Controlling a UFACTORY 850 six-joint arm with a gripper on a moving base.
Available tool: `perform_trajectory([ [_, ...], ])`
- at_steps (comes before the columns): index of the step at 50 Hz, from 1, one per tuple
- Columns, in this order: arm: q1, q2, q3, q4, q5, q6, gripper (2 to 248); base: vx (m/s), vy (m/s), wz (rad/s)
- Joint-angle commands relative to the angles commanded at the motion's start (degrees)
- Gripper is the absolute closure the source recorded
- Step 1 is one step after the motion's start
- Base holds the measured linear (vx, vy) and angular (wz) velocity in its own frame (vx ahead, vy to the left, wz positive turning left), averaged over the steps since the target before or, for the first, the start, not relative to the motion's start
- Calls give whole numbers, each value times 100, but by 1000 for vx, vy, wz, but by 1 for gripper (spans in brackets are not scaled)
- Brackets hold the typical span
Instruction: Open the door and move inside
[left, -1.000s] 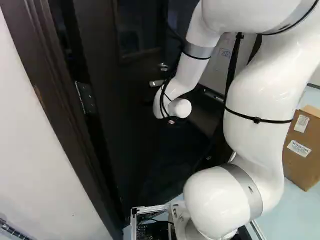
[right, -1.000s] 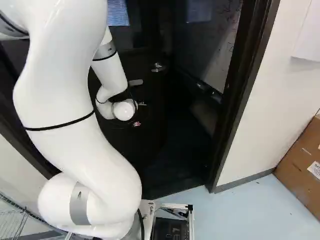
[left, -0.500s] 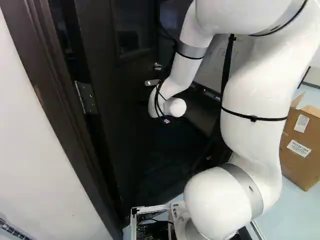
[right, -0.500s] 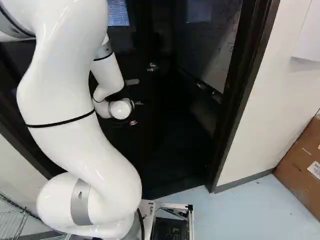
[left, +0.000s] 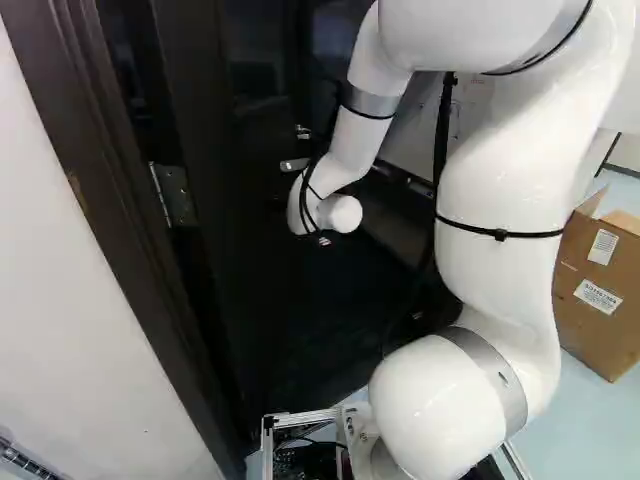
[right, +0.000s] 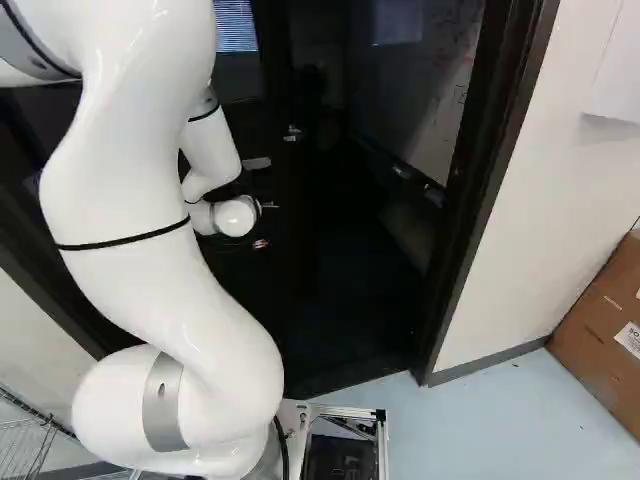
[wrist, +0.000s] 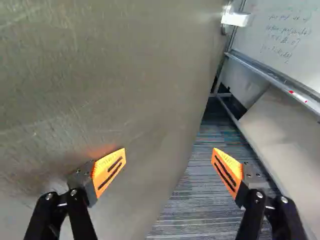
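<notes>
Door (left: 240, 230) is partly open, swung into the room, with a dark gap between its free edge and the door frame (right: 490, 200) at the right of the right base view. Hinge (left: 173, 195) shows at the door's other side. My fingers (wrist: 108, 169) are wide apart, nothing clamped: one is over the door's face, the other past its free edge, with carpet (wrist: 200, 205) behind it (can't tell if the near one actually touches the panel). Door handle (wrist: 237, 19) is well ahead of the fingers, at the door's free edge. My arm (left: 505, 190) reaches forward to the door, its wrist end in front of the dark panel, below the lever in both base views. Base (right: 345, 415) is outside the doorway, on the pale floor (right: 480, 430) near the door. Whiteboard (wrist: 280, 30) is on the room side, beyond the door's edge, with a tray ledge (wrist: 275, 77) along its bottom. White wall (right: 550, 200) stands beside the doorway; cardboard box (left: 600, 285) is well right of the door in the left base view.
</notes>
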Motion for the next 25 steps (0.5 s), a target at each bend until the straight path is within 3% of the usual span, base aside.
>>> perform_trajectory([
  [25, 280, -198, -236, 0, 0, 0, 3, 0, 0, 0],
])
